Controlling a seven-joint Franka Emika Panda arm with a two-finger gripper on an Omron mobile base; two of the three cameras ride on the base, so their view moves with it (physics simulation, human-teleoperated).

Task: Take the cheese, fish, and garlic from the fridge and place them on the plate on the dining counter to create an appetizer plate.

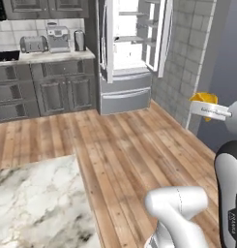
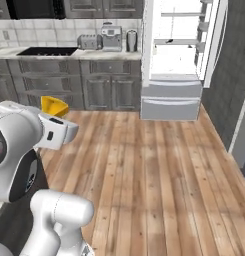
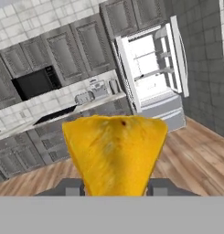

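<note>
Cheese sits clamped between the fingers of my end effector, raised above the wooden floor. Behind it the fridge stands open, well apart from me.

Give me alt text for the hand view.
A yellow-orange cheese wedge sits clamped in the gripper, close to the camera. Behind it, the white fridge stands open across a wood floor.

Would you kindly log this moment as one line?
gripper: shut on cheese | fridge: doors open | dining counter: near base
</note>
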